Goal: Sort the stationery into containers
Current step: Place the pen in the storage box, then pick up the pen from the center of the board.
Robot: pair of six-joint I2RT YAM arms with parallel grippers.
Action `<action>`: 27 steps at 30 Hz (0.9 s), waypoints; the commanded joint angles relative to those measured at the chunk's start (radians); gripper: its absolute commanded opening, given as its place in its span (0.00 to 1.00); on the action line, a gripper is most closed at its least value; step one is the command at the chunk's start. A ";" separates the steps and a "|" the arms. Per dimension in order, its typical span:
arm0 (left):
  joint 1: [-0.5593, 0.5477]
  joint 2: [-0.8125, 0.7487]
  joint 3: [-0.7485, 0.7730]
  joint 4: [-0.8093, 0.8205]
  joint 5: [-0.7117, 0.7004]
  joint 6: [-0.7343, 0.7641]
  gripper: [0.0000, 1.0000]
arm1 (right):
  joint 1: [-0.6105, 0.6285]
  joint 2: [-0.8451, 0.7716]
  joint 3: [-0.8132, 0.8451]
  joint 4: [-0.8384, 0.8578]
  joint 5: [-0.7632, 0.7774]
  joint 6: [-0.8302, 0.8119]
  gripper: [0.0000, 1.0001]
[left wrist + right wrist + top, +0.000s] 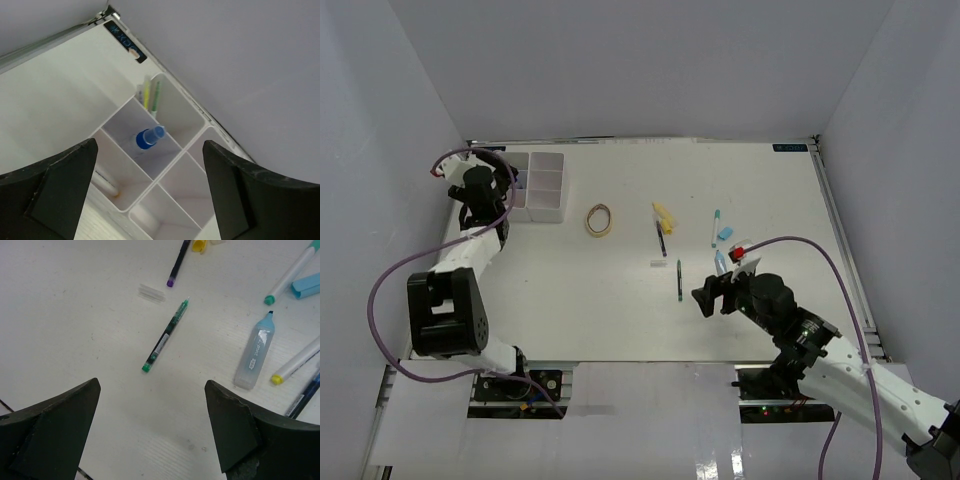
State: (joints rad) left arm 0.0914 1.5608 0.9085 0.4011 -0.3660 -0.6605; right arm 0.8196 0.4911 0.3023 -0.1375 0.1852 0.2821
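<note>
The white six-compartment tray (pixel 546 211) stands at the far left. My left gripper (pixel 507 186) hovers over it, open and empty. In the left wrist view (pixel 150 196) the tray (pixel 169 171) holds a blue-capped bottle (pixel 149 137) and yellow and green markers (pixel 151 95). My right gripper (pixel 706 297) is open and empty above the table, just near of a green pen (pixel 679 280). In the right wrist view (pixel 152 440) the green pen (pixel 166 336) lies ahead of the jaws. A light blue highlighter (pixel 255 352), a dark pen (pixel 178 262) and a blue highlighter cap lie beyond.
A tan ring (pixel 599 219) and a yellow marker (pixel 663 215) lie mid-table. A light blue pen (pixel 715 228) lies by the highlighter cap. A small clear piece (pixel 151 292) lies near the green pen. White items (pixel 104 180) sit in the tray's near compartments. Walls enclose the table.
</note>
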 commanded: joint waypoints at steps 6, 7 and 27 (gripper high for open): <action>-0.002 -0.278 0.141 -0.466 0.228 0.159 0.98 | -0.039 0.222 0.210 -0.048 0.204 0.058 0.97; -0.002 -0.292 0.153 -0.510 0.252 0.176 0.98 | -0.056 0.245 0.236 -0.051 0.212 0.069 0.98; -0.001 -0.415 -0.043 -0.594 0.664 0.205 0.98 | -0.338 0.931 0.590 -0.030 0.132 0.120 0.83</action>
State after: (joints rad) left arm 0.0887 1.1770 0.8574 -0.1852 0.3035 -0.4423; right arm 0.4892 1.3647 0.8440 -0.1970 0.3294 0.3710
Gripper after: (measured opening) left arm 0.979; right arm 0.839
